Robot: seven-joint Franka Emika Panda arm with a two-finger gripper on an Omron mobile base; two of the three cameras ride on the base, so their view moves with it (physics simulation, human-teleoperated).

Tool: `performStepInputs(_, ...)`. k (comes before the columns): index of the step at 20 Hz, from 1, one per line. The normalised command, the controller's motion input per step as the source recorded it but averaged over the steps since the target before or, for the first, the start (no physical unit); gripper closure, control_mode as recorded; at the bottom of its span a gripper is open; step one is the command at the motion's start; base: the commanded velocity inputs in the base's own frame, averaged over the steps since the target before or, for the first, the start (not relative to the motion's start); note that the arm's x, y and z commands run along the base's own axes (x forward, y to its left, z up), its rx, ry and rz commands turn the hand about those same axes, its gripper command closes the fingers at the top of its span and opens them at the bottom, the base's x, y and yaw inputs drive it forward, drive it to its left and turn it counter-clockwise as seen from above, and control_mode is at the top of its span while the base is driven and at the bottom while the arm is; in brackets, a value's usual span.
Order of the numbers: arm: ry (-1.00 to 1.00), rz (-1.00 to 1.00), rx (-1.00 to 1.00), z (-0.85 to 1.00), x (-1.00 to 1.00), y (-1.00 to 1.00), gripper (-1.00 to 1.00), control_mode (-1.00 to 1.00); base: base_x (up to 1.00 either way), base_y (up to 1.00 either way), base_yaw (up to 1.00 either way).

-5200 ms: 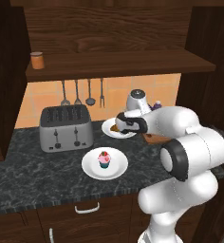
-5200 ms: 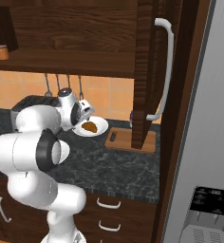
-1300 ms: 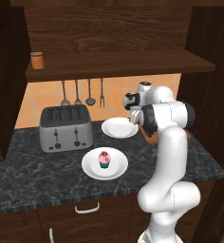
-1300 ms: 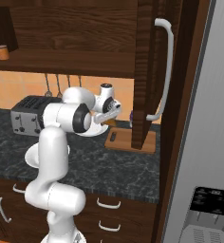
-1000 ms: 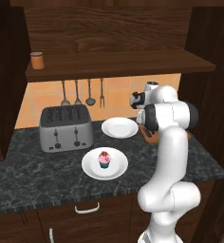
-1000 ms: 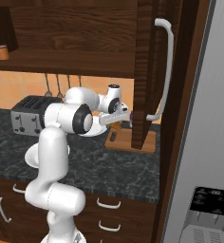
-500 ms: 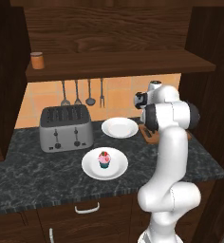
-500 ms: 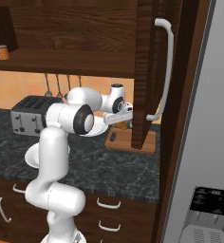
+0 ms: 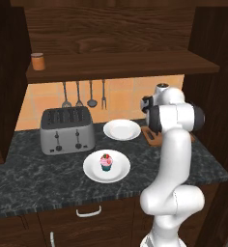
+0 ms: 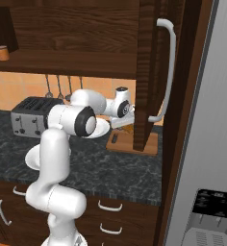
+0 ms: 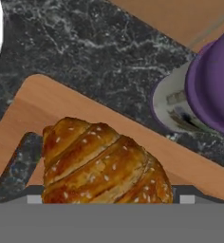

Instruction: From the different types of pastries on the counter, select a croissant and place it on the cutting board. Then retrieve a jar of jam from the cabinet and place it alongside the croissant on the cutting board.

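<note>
My gripper (image 11: 107,197) is shut on the golden-brown croissant (image 11: 104,161), which hangs just over the light-brown cutting board (image 11: 35,102). In the right base view the gripper (image 10: 124,124) points down above the board (image 10: 134,143), beside the open cabinet door (image 10: 145,72). The board's near end (image 9: 153,136) peeks out behind my arm on the dark counter (image 9: 48,173). The pink-frosted cupcake (image 9: 106,162) sits on a white plate (image 9: 92,170). The orange-brown jam jar (image 9: 37,61) stands at the left end of the cabinet shelf (image 9: 121,65).
An empty white plate (image 9: 121,129) lies left of the board. A silver toaster (image 9: 66,129) stands at the back left, with utensils (image 9: 79,94) hanging above it. A purple-topped white container (image 11: 204,95) stands just beyond the board. The door handle (image 10: 168,67) is close to my hand.
My hand has swung right, away from the now empty plate, carrying the croissant over the cutting board and lowering toward it.
</note>
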Motion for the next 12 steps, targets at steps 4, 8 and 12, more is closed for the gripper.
performStepInputs(4, 0.0, 0.0, 0.0, 0.0, 0.0, -0.99, 1.0, -1.0, 0.0, 0.0, 0.0)
performStepInputs(8, 0.0, 0.0, 0.0, 0.0, -0.05, -0.42, 1.0, -1.0, 0.0, 0.0, 0.0)
performStepInputs(12, 0.06, 0.0, 0.0, -0.11, 0.0, -0.08, 1.0, -1.0, 0.0, 0.0, 0.0)
